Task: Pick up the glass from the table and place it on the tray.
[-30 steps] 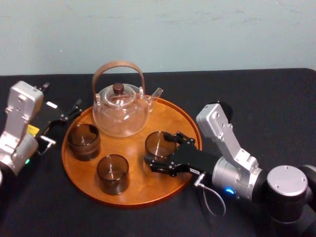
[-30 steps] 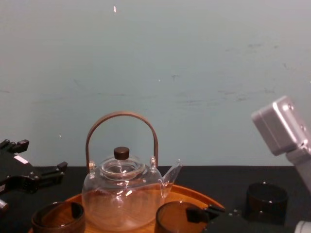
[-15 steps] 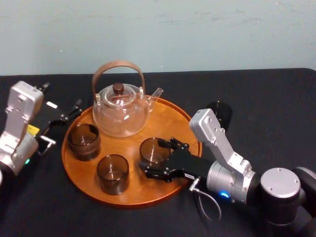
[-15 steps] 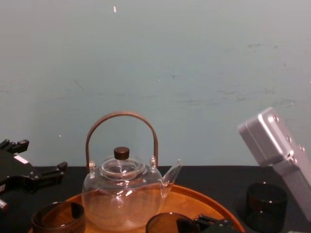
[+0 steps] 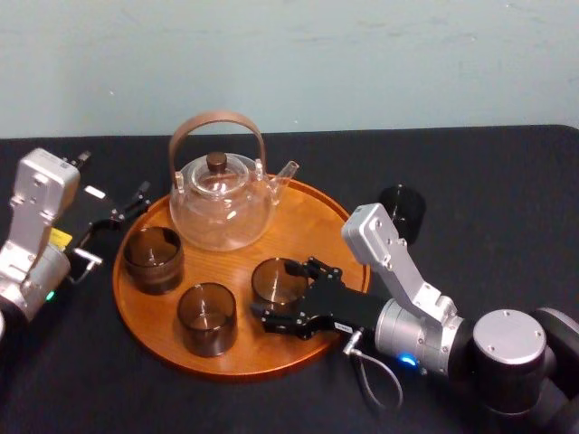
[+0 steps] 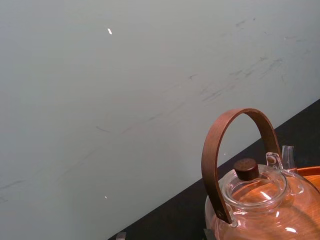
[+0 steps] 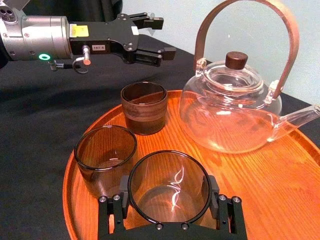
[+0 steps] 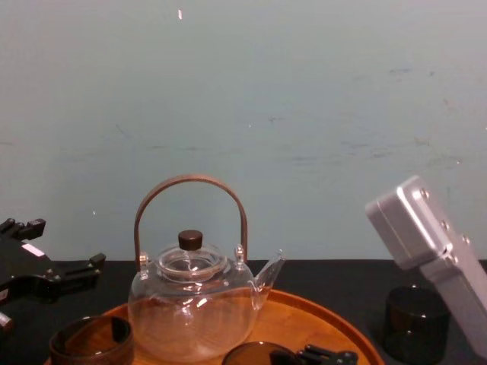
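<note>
Surface: matte black tabletop, wider than the head view. Behind it stands a pale blue-green wall with faint scuffs and streaks.

Tray: round, orange-brown wood with a low raised rim, set on the tabletop left of centre.

On the tray:
- Clear teapot at the far side, with a brown hoop handle, a dark knob on the lid, and the spout toward the right.
- Ribbed glass, dark, at the left side.
- Second glass, smoky and plain, at the near side.

Glass: smoky and clear-walled, over the near-right part of the tray, just beside the second glass. Whether its base touches the wood cannot be told.

Right claw: reaches in across the tray's near-right rim, with its black fingers closed on either side of the glass.

Left claw: parked above the tabletop just off the tray's left rim, its fingers spread and holding nothing.

Off the tray: a dark glass stands on the tabletop near the tray's right rim, behind the right arm.

Markings: a yellow sticker and a white tag on the left arm, with print too small to read.
</note>
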You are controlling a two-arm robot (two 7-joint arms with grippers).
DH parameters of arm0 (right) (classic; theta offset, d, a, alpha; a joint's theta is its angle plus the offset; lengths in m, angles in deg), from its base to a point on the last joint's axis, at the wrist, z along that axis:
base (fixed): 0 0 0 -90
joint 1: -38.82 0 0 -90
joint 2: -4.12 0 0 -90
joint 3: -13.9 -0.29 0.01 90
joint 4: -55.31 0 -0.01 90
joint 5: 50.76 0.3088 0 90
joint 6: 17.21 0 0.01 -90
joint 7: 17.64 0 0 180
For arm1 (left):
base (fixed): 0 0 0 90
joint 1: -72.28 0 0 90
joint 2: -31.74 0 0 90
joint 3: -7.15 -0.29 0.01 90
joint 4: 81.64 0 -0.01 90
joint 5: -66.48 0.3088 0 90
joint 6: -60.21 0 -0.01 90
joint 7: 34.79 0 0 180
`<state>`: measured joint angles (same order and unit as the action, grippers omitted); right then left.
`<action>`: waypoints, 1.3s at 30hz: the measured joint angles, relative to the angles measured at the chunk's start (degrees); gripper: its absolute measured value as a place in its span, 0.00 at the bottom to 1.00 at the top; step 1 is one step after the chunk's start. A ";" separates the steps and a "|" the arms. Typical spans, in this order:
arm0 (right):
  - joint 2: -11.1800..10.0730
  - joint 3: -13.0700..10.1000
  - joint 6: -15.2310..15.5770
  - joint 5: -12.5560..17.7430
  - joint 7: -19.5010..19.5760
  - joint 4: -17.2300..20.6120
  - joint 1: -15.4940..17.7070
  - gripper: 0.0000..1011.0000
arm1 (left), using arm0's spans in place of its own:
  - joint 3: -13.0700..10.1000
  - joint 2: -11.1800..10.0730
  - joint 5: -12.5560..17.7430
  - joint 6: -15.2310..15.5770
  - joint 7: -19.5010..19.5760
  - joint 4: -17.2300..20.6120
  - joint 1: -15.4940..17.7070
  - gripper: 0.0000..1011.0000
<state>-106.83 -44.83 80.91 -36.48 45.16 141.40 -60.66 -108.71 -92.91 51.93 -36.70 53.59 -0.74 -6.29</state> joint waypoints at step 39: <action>0.99 1.72 0.39 0.14 -0.73 -3.55 -2.06 0.90 | 0.00 0.00 0.00 0.00 0.00 0.00 0.00 0.99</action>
<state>-105.84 -43.11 81.30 -36.34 44.44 137.86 -62.72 -108.71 -92.91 51.93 -36.70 53.59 -0.74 -6.29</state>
